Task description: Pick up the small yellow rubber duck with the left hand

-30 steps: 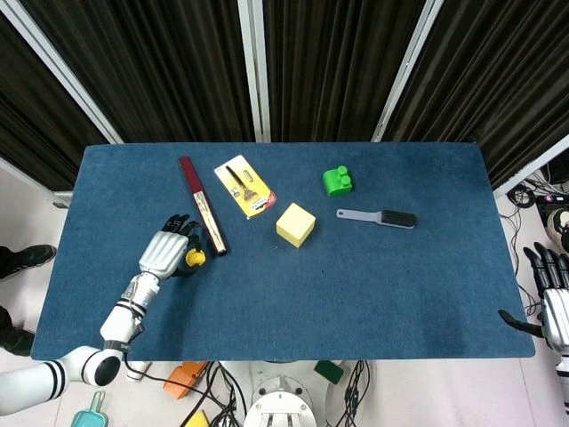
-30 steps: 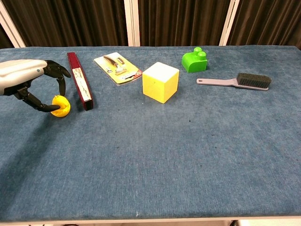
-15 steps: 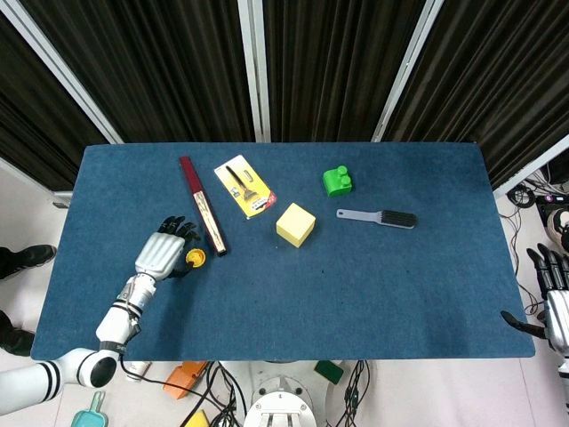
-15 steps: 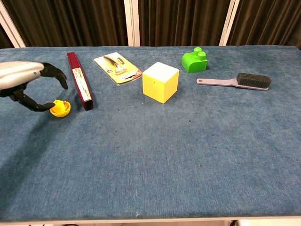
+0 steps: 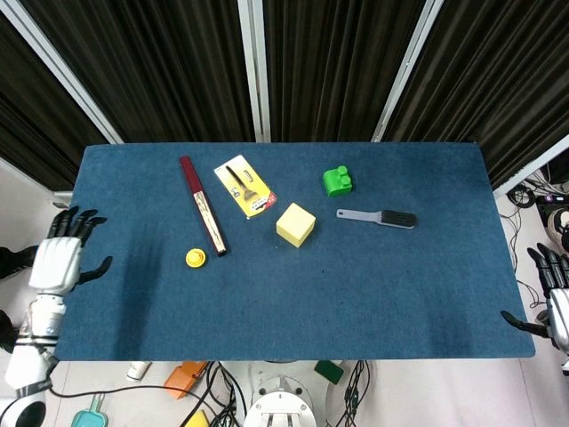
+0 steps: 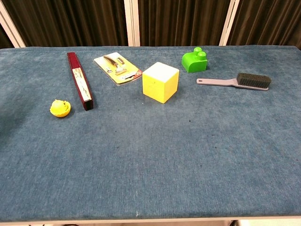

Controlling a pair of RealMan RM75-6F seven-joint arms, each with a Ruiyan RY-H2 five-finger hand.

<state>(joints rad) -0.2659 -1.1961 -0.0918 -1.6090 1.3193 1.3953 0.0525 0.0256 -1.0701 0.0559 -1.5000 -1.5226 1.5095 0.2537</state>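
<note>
The small yellow rubber duck (image 5: 196, 258) sits free on the blue surface (image 5: 356, 285), just beside the near end of the long dark red box (image 5: 203, 216) and apart from it by a narrow strip of cloth; in the chest view the duck (image 6: 60, 108) looks upright, and nothing is touching it. The left hand (image 5: 59, 260) hangs over the left edge of the surface, well apart from the duck, fingers spread and holding nothing. The right hand (image 5: 553, 298) is off the right edge, only partly in frame, its fingers apart and empty as far as can be seen. The pickup is not yet done, so the next step is the reach. To do it well, the left hand should probably travel in across the surface from the left and come down over the duck from its open side (the side away from the red box), so that the fingers do not catch the box and nudge it into the duck. A duck this small and round seems likely to roll or squirt out of a loose grip, so closing thumb and fingers around its middle, low and centred, looks safer than pinching the top. The yellow cube (image 5: 295, 224), green block (image 5: 337, 181), brush (image 5: 378, 217) and carded tool (image 5: 244, 187) lie well clear of that path.
</note>
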